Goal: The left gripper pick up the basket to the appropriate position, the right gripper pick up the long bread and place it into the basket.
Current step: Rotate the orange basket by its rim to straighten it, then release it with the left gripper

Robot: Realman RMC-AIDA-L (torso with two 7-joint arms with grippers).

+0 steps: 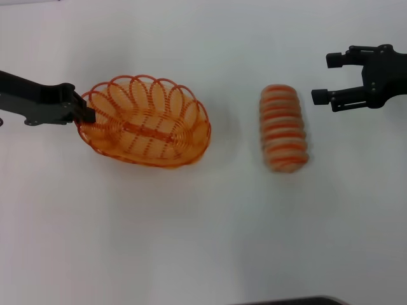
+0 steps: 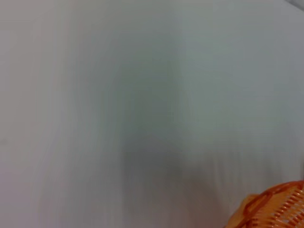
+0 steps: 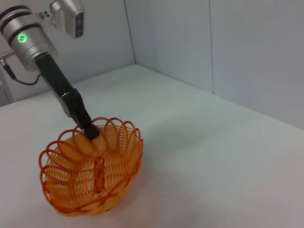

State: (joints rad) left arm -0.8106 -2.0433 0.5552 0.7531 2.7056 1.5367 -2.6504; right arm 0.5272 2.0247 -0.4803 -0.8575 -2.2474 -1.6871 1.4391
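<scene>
The orange wire basket (image 1: pixel 152 151) sits left of centre on the white table; it also shows in the right wrist view (image 3: pixel 71 190), and one edge shows in the left wrist view (image 2: pixel 280 209). My left gripper (image 1: pixel 86 114) is shut on the basket's left rim, as the right wrist view (image 3: pixel 90 130) also shows. The long bread (image 1: pixel 283 128), tan with orange-red stripes, lies to the right of the basket, well apart from it. My right gripper (image 1: pixel 323 78) is open and empty, just right of the bread's far end and not touching it.
The white table (image 1: pixel 203 241) spreads all around. Pale walls (image 3: pixel 213 42) stand behind the table in the right wrist view. A dark edge (image 1: pixel 299 300) shows at the near middle of the head view.
</scene>
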